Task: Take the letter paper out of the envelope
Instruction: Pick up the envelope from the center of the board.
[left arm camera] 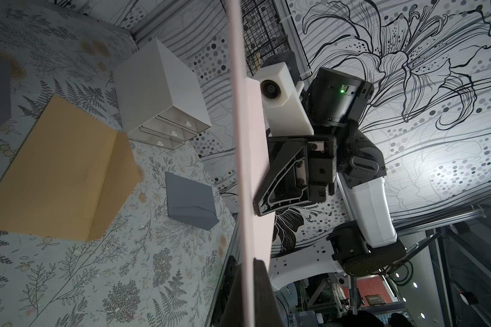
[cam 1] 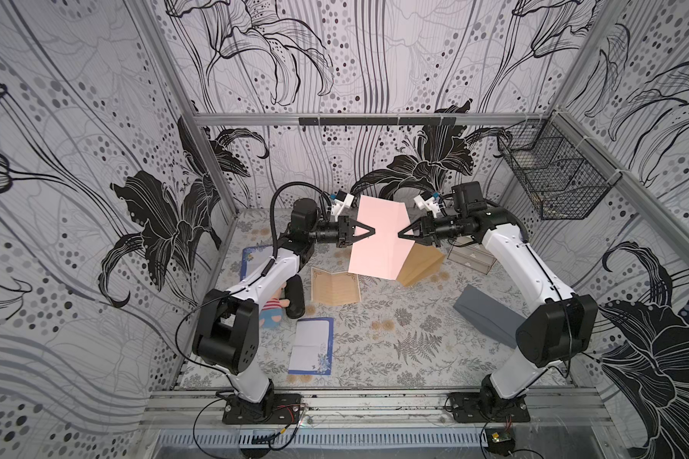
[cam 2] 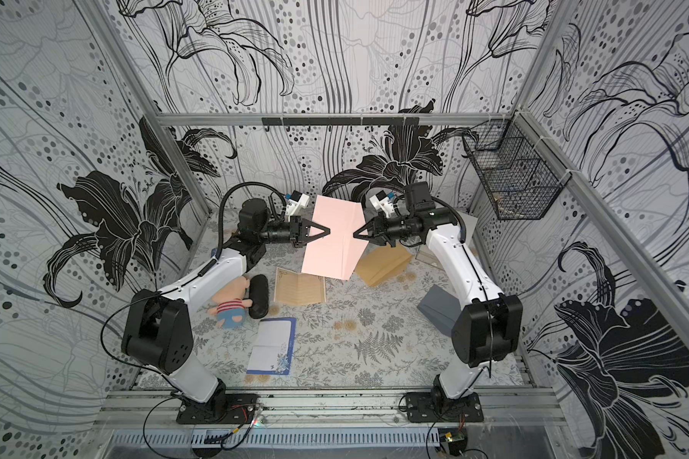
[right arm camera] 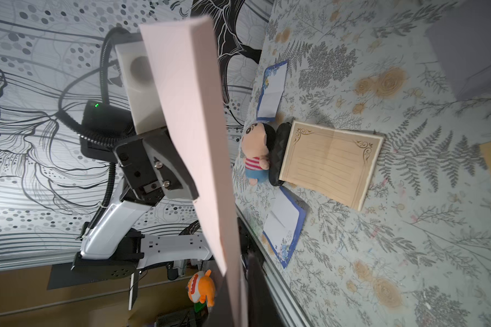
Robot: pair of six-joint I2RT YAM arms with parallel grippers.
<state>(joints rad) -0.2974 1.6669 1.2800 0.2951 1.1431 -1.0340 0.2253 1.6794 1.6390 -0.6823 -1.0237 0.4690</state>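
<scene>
- In a top view I'm seeing the pink envelope (cam 1: 374, 262) hanging in the air between both arms, well above the tabletop (cam 1: 374, 349). The tan envelope (cam 1: 420, 268) is lying below it, flap looking open. I'm not seeing the letter paper out of the pink envelope yet, so the pull-out isn't looking done. Pulling the paper out is looking left.
- Same view: the left gripper (cam 1: 372, 231) jaws are pressing together on the pink envelope's left edge. The right gripper (cam 1: 400, 235) jaws are tapering onto the right edge, tips at the envelope.
- In a top view I'm getting the same layout: pink envelope (cam 2: 331, 258) aloft, tan envelope (cam 2: 386, 262) on the tabletop and apart from it. The left gripper (cam 2: 328, 231) is pinching the pink envelope and the right gripper (cam 2: 355, 235) is meeting the opposite edge.
- Left wrist view: the pink envelope (left arm camera: 255, 141) is running edge-on straight into the left gripper (left arm camera: 247, 286), whose jaws are clamping it from both sides. One right jaw is lying flat against the far face, and the tan envelope (left arm camera: 60, 175) is sitting on the tabletop.
- Right wrist view: the pink envelope (right arm camera: 193, 127) is dropping into the right gripper (right arm camera: 245, 286), but it's blurry there. I'm not able to tell whether those jaws are clamping the envelope or standing a little apart.
</scene>
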